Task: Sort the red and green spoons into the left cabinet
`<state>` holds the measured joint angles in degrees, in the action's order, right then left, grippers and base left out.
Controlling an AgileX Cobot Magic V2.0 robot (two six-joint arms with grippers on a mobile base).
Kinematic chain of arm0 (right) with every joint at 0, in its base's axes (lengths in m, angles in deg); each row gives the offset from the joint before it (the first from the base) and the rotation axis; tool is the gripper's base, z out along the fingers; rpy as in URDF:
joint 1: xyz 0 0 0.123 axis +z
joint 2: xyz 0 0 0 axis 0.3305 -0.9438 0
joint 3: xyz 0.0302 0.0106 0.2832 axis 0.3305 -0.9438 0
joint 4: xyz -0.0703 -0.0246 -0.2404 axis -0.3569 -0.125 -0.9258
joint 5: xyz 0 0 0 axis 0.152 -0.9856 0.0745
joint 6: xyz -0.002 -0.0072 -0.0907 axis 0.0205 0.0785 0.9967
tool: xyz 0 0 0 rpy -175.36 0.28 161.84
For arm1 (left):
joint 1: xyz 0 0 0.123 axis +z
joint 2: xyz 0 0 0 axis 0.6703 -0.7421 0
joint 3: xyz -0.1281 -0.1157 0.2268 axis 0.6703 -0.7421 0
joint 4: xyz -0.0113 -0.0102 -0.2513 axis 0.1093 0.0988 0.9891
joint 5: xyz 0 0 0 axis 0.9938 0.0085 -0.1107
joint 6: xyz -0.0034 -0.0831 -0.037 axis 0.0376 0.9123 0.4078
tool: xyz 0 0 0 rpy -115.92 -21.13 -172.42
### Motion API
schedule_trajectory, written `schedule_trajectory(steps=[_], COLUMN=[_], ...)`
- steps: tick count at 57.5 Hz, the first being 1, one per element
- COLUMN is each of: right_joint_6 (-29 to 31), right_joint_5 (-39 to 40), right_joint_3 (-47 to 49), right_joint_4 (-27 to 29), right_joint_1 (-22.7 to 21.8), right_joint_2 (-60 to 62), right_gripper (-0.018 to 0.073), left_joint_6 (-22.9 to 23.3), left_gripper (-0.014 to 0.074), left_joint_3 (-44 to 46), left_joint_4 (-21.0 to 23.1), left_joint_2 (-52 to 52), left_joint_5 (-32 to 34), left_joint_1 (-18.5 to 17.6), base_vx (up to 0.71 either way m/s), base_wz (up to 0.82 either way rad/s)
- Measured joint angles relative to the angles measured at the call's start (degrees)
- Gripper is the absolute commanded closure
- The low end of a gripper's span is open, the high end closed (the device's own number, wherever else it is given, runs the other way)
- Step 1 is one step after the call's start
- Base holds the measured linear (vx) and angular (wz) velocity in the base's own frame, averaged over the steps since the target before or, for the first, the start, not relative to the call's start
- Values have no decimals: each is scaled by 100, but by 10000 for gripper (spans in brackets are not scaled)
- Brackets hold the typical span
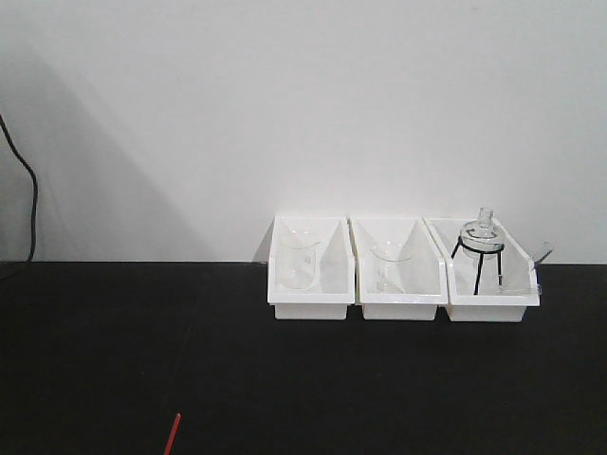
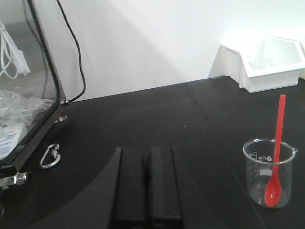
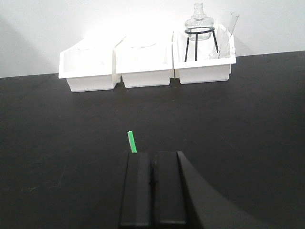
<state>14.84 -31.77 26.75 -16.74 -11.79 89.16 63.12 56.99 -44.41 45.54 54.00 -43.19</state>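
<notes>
Both my grippers clenched
My left gripper (image 2: 147, 186) and right gripper (image 3: 153, 186) hover over the bench (image 2: 157, 109); red spoon (image 2: 277, 150) stands bowl-down in a beaker (image 2: 257, 183); green spoon (image 3: 132, 141) peeks beside the right gripper.

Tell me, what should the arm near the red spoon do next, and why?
Probably open the left gripper and ease it rightward toward the red spoon. The gripper's fingers are pressed together with nothing between them. The spoon stands in a glass beaker off to the right on the black table, and its handle sticks up above the rim, which offers a graspable part.
</notes>
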Motion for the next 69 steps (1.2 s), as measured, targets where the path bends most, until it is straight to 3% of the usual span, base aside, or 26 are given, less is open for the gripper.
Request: schedule_trajectory(steps=[22,34,47,55,69], right_joint_6=[0,0,0,0,67], right_joint_5=[154,227,1179,1339,327], right_joint_3=[0,0,0,301,2134], right_joint_4=[0,-17,-82,-42,-42], right_joint_1=[0,0,0,0,0], right_joint_2=[0,0,0,0,-689], right_gripper=[562,562,562,562,562], left_joint_6=[0,-5,111,365,391], left_gripper=[597,597,597,597,597], left_joint_3=[0,0,0,420,2313], left_joint_4=[0,0,0,6,6], left_joint_2=[0,0,0,0,-940], left_joint_5=[437,1055,1913,1599,922], left_joint_1=[0,0,0,0,0], base_vx=[0,0,0,0,0], base_wz=[0,0,0,0,0])
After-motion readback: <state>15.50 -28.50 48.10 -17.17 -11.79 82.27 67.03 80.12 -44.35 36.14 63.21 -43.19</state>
